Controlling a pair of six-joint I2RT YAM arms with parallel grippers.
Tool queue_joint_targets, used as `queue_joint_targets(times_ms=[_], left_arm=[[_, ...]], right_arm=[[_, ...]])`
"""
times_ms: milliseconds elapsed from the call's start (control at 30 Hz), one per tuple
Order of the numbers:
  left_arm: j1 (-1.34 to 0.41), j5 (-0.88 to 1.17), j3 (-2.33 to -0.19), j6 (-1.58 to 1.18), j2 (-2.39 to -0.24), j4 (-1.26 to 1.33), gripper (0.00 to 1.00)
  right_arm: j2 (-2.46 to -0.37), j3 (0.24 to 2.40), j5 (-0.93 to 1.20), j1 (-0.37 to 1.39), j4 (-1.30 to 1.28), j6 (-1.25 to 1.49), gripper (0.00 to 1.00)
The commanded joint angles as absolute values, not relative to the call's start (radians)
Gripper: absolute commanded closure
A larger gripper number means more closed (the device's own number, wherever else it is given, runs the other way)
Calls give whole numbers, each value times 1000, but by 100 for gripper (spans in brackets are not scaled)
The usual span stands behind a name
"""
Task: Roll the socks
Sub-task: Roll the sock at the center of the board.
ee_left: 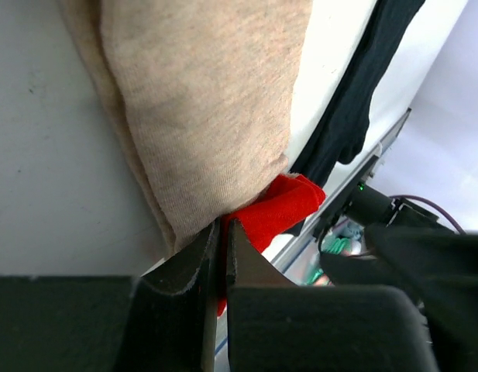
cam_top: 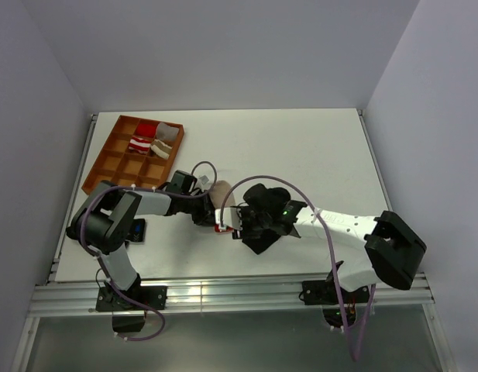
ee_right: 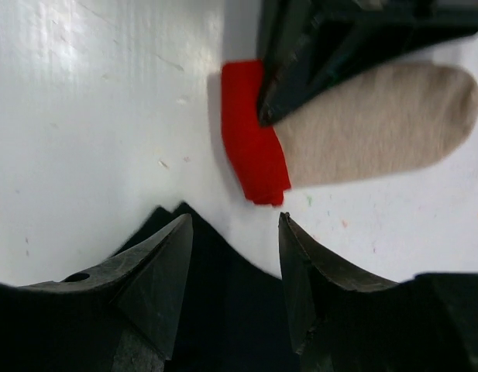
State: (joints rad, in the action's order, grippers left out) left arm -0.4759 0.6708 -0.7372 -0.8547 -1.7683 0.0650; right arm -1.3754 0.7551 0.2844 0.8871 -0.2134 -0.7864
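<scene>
Slippage is the main worry. The left claw [ee_left: 223, 232] is pinched almost flat on the beige sock [ee_left: 200, 108], right where the beige cloth meets its red end [ee_left: 281, 209], and it seems to grip only a thin fold. If the arm pulls or turns to start the roll, the fold could slide out and the sock would drop flat on the table [cam_top: 300, 147].

A second risk is crowding. The right claw [ee_right: 234, 225] stands wide with nothing between its fingers, just short of the red end and close to the left claw. If it closes from here, it could knock the other claw or pick up the wrong cloth, because the black sock [ee_right: 223, 294] lies directly beneath it on the table. From the left wrist view the black sock runs alongside the beige one, near but apart. One careless grasp could bunch both socks together.

The left arm reaches from its base across to the middle of the table, with its forearm low and its wrist at the sock's near end. The right arm has its elbow raised out at the right edge, and its forearm runs leftward so the claw points at the red end from the other side. The divided tray [cam_top: 107, 163] holding the striped bundles [cam_top: 146, 141] sits well apart at the far left.
</scene>
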Motion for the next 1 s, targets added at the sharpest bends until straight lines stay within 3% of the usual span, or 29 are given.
queue_joint_targets(times_ms=[0, 700, 767, 833, 967], left_arm=[[-463, 635, -721, -785, -1815, -61, 100], [-453, 644, -710, -764, -1796, -78, 100], [-451, 653, -706, -773, -1790, -68, 100], [-451, 652, -701, -779, -1778, -63, 99], [-448, 641, -692, -793, -1761, -55, 91]], right_arm=[[-1405, 767, 233, 955, -109, -828, 44], [-1652, 807, 78, 1028, 57, -858, 50], [-1670, 815, 64, 1028, 57, -853, 53], [-1684, 818, 58, 1028, 58, -851, 64], [-1684, 847, 86, 1025, 8, -828, 76]])
